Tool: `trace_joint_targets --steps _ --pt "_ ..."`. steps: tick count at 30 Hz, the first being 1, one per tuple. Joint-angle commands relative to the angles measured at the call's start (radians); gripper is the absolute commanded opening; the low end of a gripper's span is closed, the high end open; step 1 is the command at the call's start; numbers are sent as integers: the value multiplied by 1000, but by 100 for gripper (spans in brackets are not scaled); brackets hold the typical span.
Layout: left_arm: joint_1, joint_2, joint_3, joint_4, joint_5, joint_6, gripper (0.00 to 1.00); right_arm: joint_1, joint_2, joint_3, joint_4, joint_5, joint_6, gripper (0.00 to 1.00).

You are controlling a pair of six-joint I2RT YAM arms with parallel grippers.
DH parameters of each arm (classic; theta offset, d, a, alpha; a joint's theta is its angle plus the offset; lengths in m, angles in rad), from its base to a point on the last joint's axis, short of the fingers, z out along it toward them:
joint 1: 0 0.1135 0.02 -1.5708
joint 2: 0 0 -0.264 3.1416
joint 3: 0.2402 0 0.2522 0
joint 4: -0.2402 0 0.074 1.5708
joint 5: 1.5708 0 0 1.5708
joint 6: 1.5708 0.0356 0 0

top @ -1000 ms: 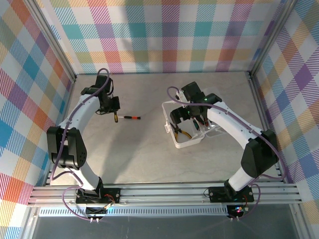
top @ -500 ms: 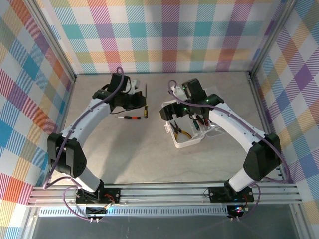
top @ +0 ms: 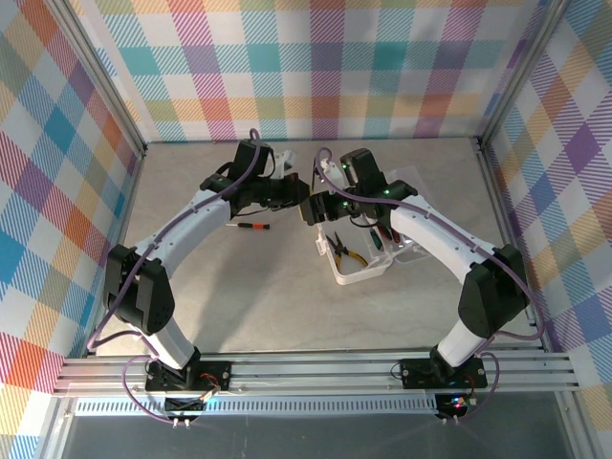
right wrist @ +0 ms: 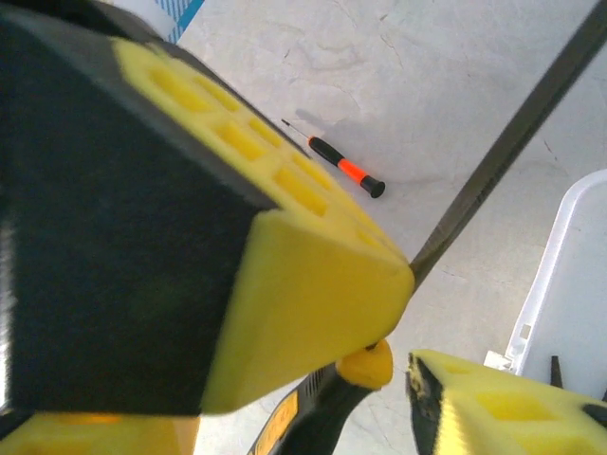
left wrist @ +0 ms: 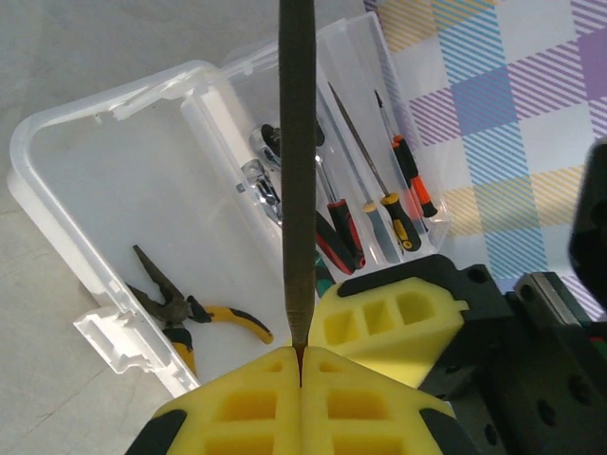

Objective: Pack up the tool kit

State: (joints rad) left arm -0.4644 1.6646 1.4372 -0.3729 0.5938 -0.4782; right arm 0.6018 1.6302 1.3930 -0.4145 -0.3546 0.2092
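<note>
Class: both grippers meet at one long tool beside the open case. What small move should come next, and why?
Probably close the right gripper fully on the yellow-and-black handle: its jaws flank it but are not yet shut, while the left gripper pinches the dark shaft.

Our left gripper (left wrist: 300, 354) pinches a dark shaft (left wrist: 296, 142).
Under it we see the open case (left wrist: 95, 190): pliers (left wrist: 185, 313), ratchet (left wrist: 266, 180), screwdrivers (left wrist: 394, 209).

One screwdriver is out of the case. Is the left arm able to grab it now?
Probably not yet: the left gripper is shut on a long tool, though the screwdriver lies in the open.
</note>
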Motion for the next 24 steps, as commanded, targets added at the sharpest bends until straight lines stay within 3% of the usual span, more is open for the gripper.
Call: trace_joint_targets --steps 1,9,12,14,18,22,24 --pt "-8 -20 22 47 37 -23 0 6 16 14 43 -26 12 53" --pt "-8 -16 24 29 27 -4 0 4 2 21 9 29 -4 3" --pt "4 -14 49 -42 -28 56 0 -30 -24 9 -11 22 -8 0" --pt "32 -18 64 -99 -81 101 18 -77 -49 -7 -38 14 -20 0" --pt "126 -50 60 -210 -226 175 68 -199 -113 -15 -182 79 -93 0" --pt "207 -54 47 -318 -417 228 97 -303 -146 1 -343 240 -167 0" --pt "231 -42 41 -362 -497 241 100 -322 -138 8 -406 357 -198 0"
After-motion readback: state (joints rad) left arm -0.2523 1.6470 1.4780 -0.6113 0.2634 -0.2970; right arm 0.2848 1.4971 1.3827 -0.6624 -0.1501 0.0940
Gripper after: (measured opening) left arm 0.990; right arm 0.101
